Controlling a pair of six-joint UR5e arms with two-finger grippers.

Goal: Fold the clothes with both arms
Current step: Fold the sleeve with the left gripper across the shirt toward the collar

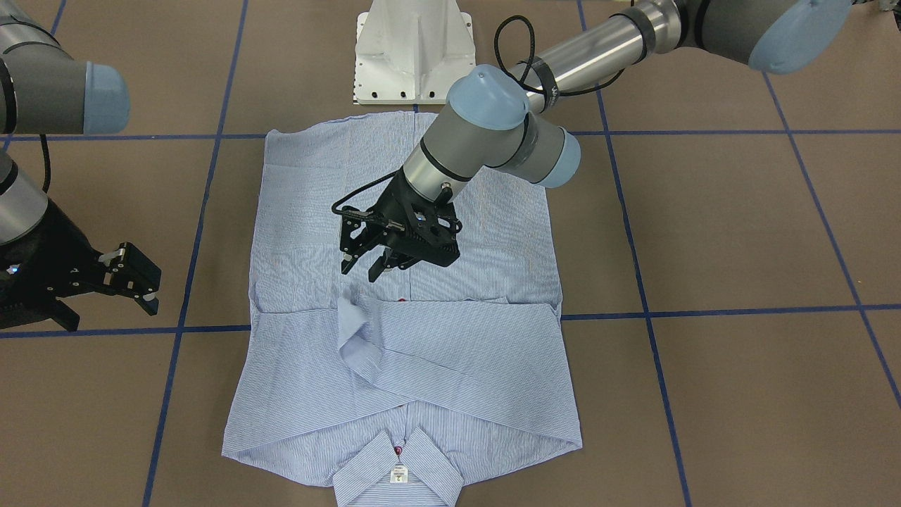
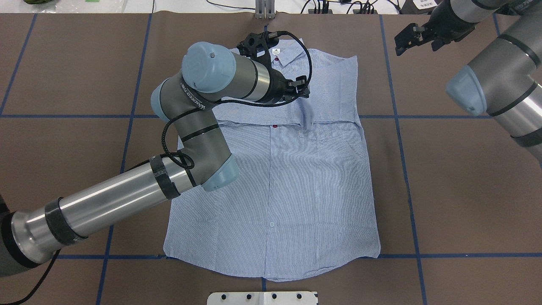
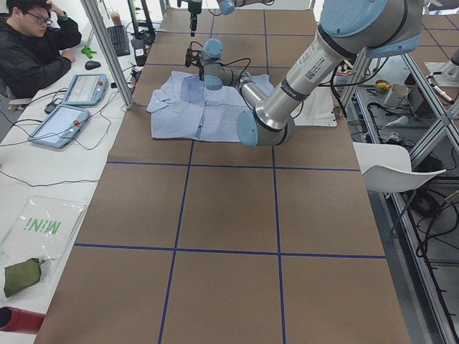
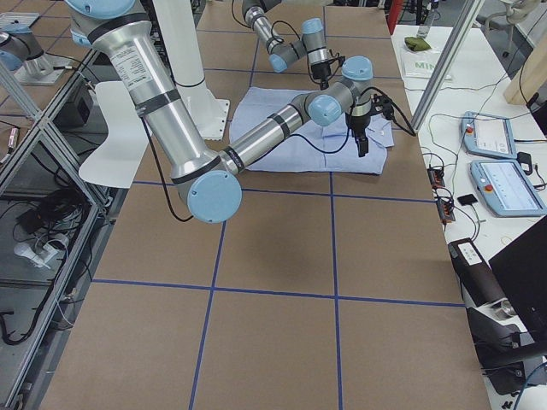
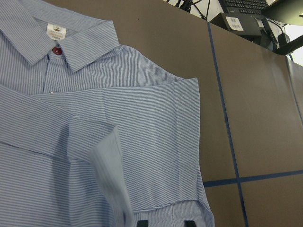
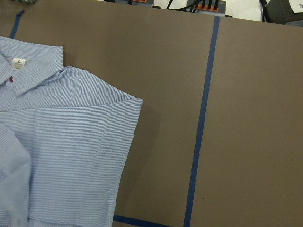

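The shirt [image 1: 422, 366] lies flat and front-up on the brown table [image 1: 739, 232], both sleeves folded across its chest and one cuff [image 1: 355, 327] flipped up near the button line. The left gripper [image 1: 364, 269] hangs just above the shirt's middle, right beside that cuff, fingers apart and holding nothing. The right gripper [image 2: 417, 42] sits off the shirt's edge, out past the shoulder, its fingers also spread.

Striped shirt [image 2: 296, 190] flat, face-up, seemingly part-folded.
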